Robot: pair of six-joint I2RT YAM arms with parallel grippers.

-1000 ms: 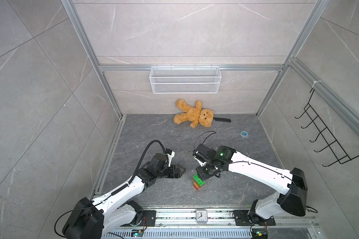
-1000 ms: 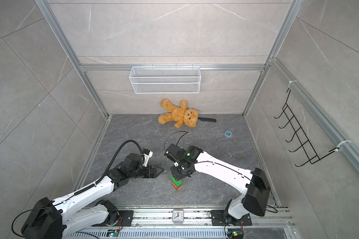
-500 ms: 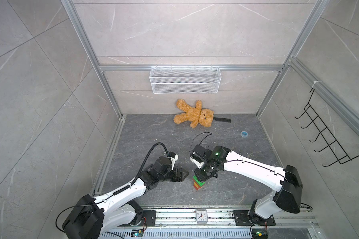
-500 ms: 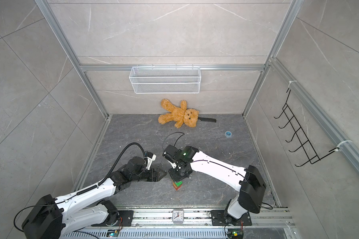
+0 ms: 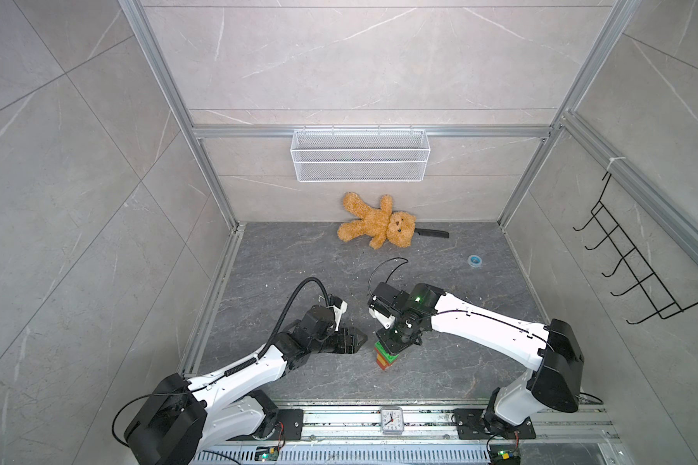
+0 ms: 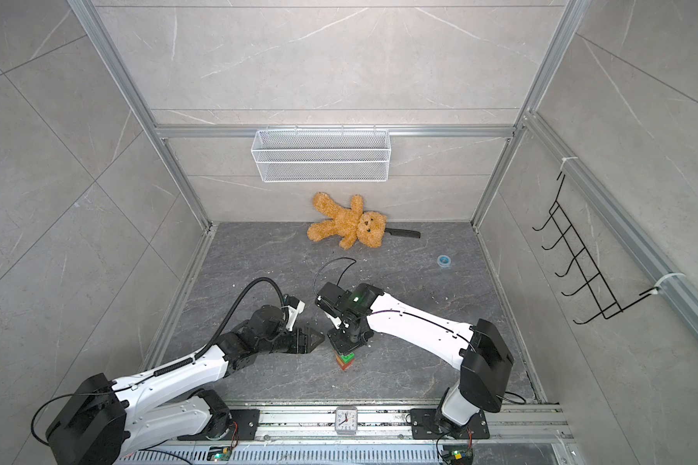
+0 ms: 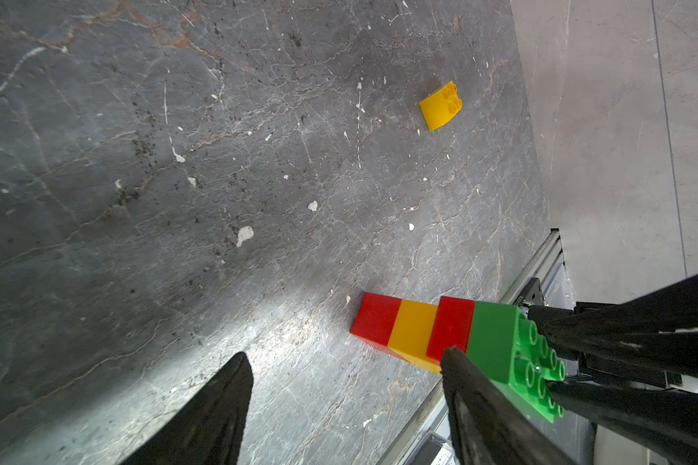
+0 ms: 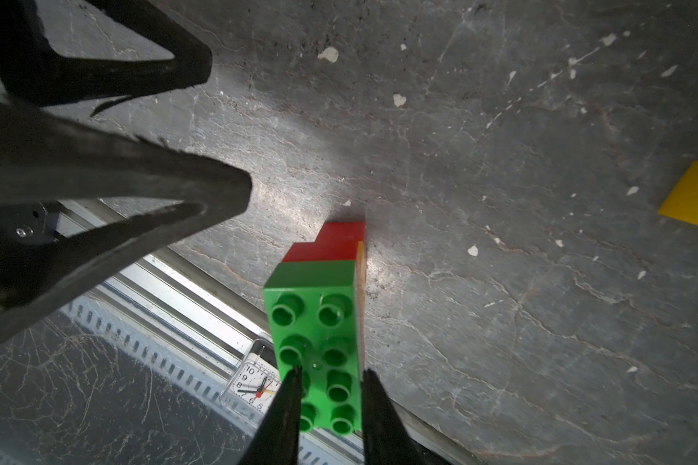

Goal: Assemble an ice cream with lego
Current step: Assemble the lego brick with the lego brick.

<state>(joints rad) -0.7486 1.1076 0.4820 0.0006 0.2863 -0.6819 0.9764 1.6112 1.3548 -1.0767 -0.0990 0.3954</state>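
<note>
Floor [image 5: 299,261]; right tool [image 8: 331,370] tighter on lego [image 8: 315,282]

Dark grey veined stone bench [image 5: 299,261], scuffed, dotted with white flecks [image 7: 244,234]. At the back wall: brown teddy bear [image 5: 379,225] lying down, black handle [image 5: 434,233] just beside its head. Small blue ring [image 5: 475,261] toward the right. Near the front edge: lego stack [image 7: 416,334] upright, red base on the stone, green on top. Yellow curved brick [image 7: 440,106] lies loose, well apart.

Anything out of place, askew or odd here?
The rounded yellow brick stands upright, apart from the brick stack with the right gripper at its green brick. A teddy bear sprawls at the back wall with a black handle poking out by its head, and white flecks litter the floor.
</note>
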